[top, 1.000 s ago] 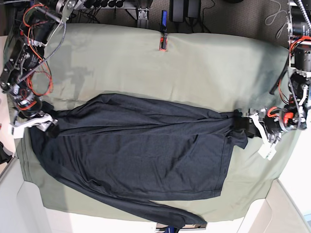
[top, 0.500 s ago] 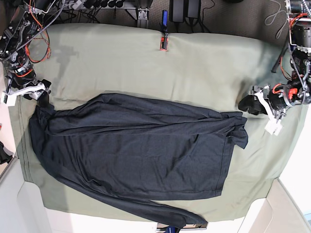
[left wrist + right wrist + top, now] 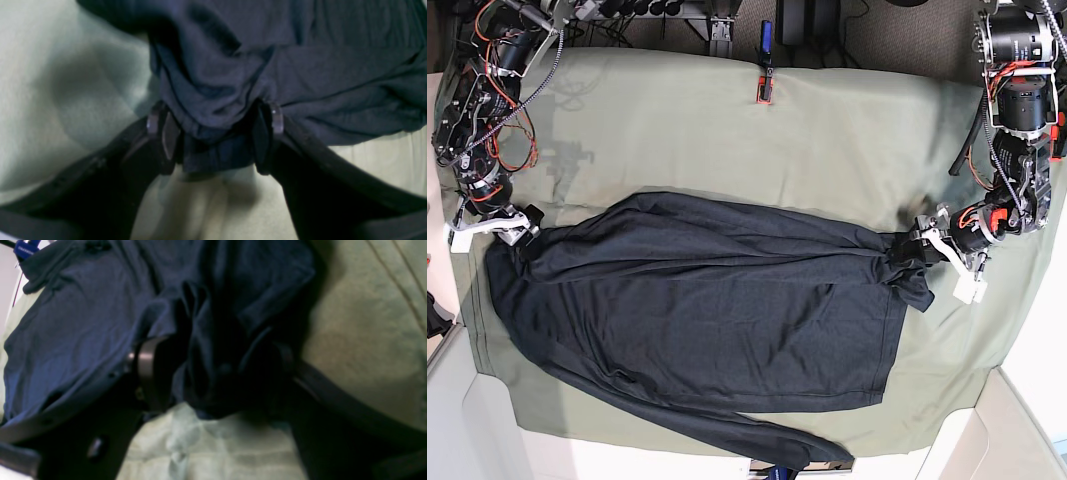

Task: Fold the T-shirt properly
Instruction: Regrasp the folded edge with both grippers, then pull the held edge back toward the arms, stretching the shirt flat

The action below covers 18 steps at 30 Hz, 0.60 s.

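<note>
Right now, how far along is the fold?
Early. Done: the T-shirt lies spread on the green cloth, its upper edge looking already turned over. In hand: the left pincer and right pincer each have bunched fabric between wide-standing jaws at opposite ends of that edge; a firm grip isn't clear. Left: one sleeve trails over the near table edge, and no compact fold exists yet.

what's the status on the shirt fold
Left gripper and right gripper open, astride bunched T-shirt edges. Shirt flat on green cloth. Nothing in the way.
</note>
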### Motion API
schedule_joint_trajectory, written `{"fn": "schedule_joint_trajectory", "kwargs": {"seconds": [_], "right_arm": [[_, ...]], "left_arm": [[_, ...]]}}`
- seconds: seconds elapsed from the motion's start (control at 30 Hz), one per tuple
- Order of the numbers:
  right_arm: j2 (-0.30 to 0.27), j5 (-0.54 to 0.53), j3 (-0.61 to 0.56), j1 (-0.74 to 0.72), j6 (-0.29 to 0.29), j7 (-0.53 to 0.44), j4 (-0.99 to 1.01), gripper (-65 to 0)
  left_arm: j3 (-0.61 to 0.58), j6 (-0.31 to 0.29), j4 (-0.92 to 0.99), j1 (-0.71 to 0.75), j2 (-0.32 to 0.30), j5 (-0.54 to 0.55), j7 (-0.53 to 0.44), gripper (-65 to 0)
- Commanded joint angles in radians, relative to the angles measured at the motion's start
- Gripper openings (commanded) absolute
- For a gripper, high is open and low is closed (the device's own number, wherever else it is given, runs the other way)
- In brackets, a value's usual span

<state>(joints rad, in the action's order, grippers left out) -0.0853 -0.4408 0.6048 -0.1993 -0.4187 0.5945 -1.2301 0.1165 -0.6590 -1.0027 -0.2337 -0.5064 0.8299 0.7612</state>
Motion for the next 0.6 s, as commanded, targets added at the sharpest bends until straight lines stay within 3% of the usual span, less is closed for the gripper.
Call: {"fn": "schedule_joint_trajectory", "kwargs": {"seconds": [0.0,0.07,0.13,0.17,0.23,0.27,0.3,0.37,0.47,0.57], "right_arm": [[0.005,-0.003,-0.003,-0.022,0.003,0.008,-0.006,-25.8],[0.023,0.014,-0.005,-0.031,0.003,0.008,-0.006,-25.8],[0.040,0.031,-0.005,-0.042,0.003,0.008,-0.001,-25.8],[0.045,0.034,-0.005,-0.048,0.003,0.007,0.004,-26.0],[0.050,0.034,-0.005,-0.056,0.003,0.007,0.015,-30.0],[0.050,0.034,-0.005,-0.056,0.003,0.006,0.017,-37.1],[0.050,0.034,-0.005,-0.056,0.003,0.006,0.017,-46.5],[0.048,0.040,-0.005,-0.055,-0.009,0.009,0.015,-65.0],[0.049,0.031,-0.005,-0.052,-0.058,0.035,-0.011,-65.0],[0.047,-0.021,-0.005,-0.020,-0.057,0.107,-0.083,-65.0]], "left_arm": [[0.002,-0.003,-0.006,-0.021,0.003,-0.013,-0.010,-29.5],[0.002,0.003,0.002,-0.021,0.023,-0.071,-0.029,-29.6],[0.002,0.053,0.010,-0.021,0.040,-0.114,-0.042,-31.0],[0.002,0.068,0.010,-0.021,0.046,-0.128,-0.044,-35.4],[0.002,0.068,0.010,-0.021,0.049,-0.144,-0.043,-53.2],[0.002,0.068,0.010,-0.021,0.048,-0.143,-0.043,-62.2],[0.002,0.068,0.009,-0.021,0.041,-0.142,-0.043,-65.0],[0.002,0.068,0.004,-0.021,0.021,-0.130,-0.043,-65.0],[0.002,0.039,-0.040,-0.016,-0.032,-0.101,-0.017,-65.0],[0.002,0.017,-0.135,0.021,-0.096,-0.024,0.063,-65.0]]}}
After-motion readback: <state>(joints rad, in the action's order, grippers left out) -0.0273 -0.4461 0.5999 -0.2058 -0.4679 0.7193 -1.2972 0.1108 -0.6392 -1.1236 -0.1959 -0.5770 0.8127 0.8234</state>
